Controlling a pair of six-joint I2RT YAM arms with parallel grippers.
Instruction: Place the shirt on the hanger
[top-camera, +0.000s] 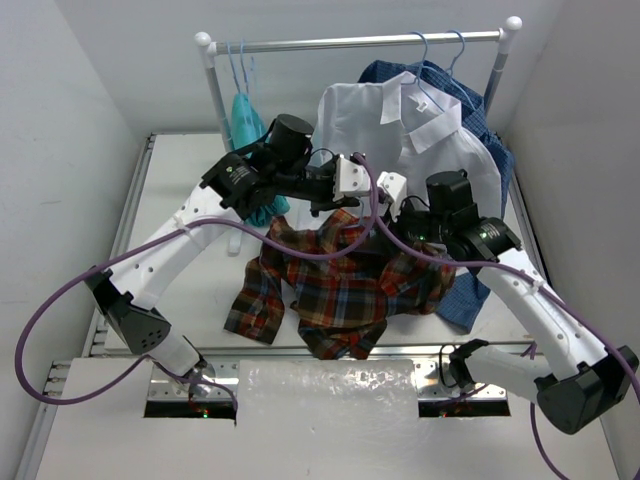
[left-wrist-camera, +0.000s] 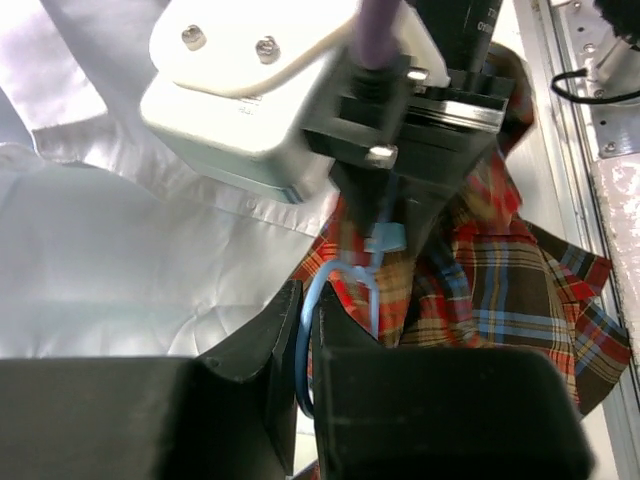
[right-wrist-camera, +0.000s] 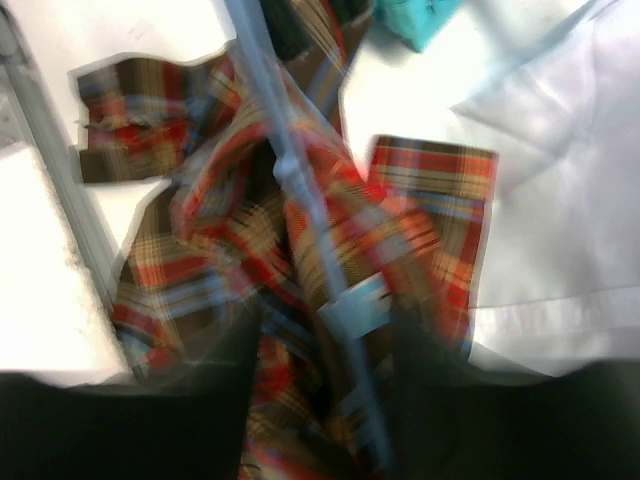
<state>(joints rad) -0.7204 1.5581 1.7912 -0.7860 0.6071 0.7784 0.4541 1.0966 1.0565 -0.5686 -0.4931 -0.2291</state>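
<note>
The plaid shirt (top-camera: 340, 285) hangs bunched between both arms over the middle of the table, its hem and sleeves resting on the surface. My left gripper (top-camera: 328, 200) is shut on the pale-blue hanger (left-wrist-camera: 303, 345), with the wire hook pinched between the jaws (left-wrist-camera: 308, 295). The shirt (left-wrist-camera: 520, 290) drapes below the hanger's neck. My right gripper (top-camera: 388, 212) sits right beside the left one. In its blurred wrist view its fingers (right-wrist-camera: 230, 380) stand apart, and the hanger wire (right-wrist-camera: 290, 170) runs between them over the shirt (right-wrist-camera: 420, 190) without touching either.
A clothes rail (top-camera: 350, 43) crosses the back. On it hang a white shirt (top-camera: 380, 125), a blue checked shirt (top-camera: 480, 120), a teal cloth (top-camera: 245, 120) and spare hangers (top-camera: 240, 65). The white shirt (left-wrist-camera: 130, 270) is close behind the grippers.
</note>
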